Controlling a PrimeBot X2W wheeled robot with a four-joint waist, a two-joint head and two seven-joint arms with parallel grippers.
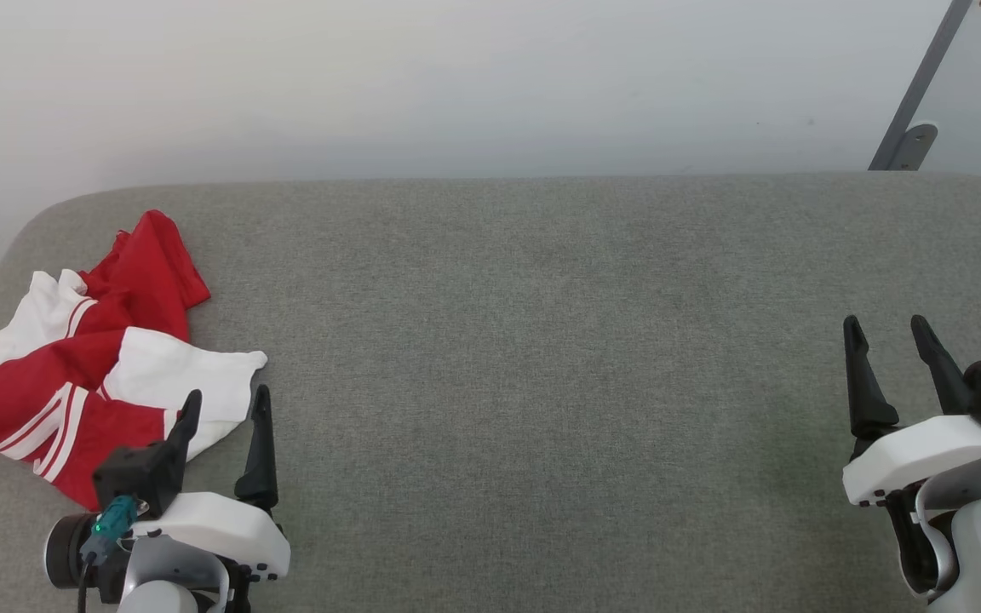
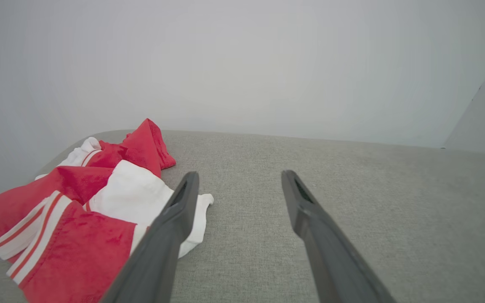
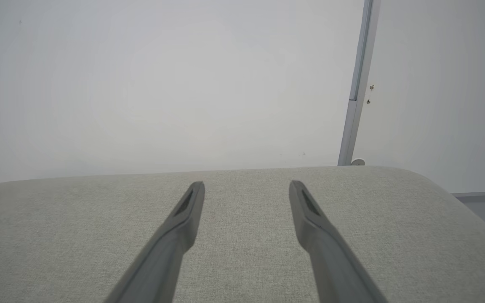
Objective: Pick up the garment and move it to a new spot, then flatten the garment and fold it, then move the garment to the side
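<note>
You face a grey padded surface (image 1: pixel 542 383) against a pale wall (image 1: pixel 456 85). The garment (image 1: pixel 73 375) lies crumpled at 9 o'clock, just beside the left gripper (image 1: pixel 228 392), whose fingers stand apart and empty. The right gripper (image 1: pixel 884 320), at 3 o'clock, is likewise spread and empty.

Between left gripper (image 1: pixel 228 392) and right gripper (image 1: pixel 885 320), and ahead of both, bare grey padded surface (image 1: pixel 542 358) gives open passage. Crumpled garment (image 1: pixel 99 366) is heaped just left of the left gripper. Wall (image 1: pixel 456 85) closes the far side, with a slanted metal bar (image 1: pixel 916 94) beyond the right gripper.
</note>
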